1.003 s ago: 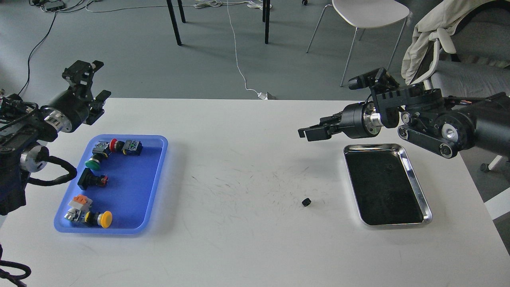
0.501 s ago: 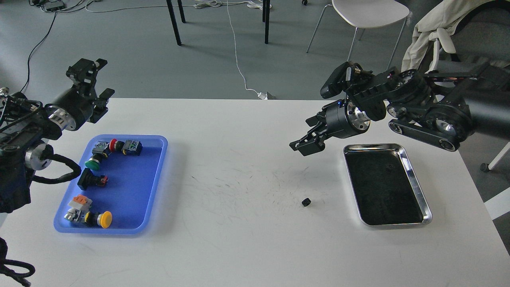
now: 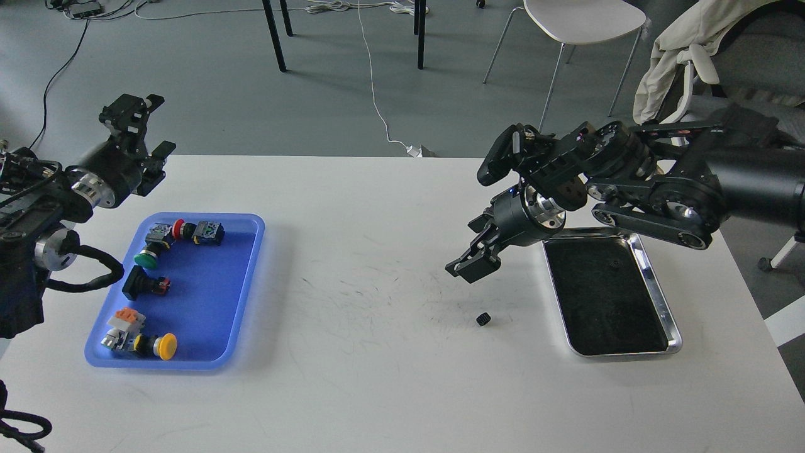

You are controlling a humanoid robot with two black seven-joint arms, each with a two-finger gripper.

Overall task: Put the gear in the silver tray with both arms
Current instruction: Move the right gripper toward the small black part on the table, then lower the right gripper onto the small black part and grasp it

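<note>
The gear [image 3: 482, 319] lay on the table [image 3: 377, 390], left of the tray [image 3: 658, 296]. It was just below and slightly right of the right gripper [image 3: 468, 267], whose fingers stood apart, empty. The left gripper [image 3: 135, 119] was far away, open and empty.

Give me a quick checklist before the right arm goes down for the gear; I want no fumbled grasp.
1. Gear lies free on the table, nothing touching it: ok.
2. Right gripper is above the gear, not yet on it: ok.
3. Fingers parted enough for the gear: ok, they stand wide apart.
4. Silver tray beside the gear has room: ok, though a small speck lies in it.
5. Left gripper far off, over the table's left edge: ok.
</note>
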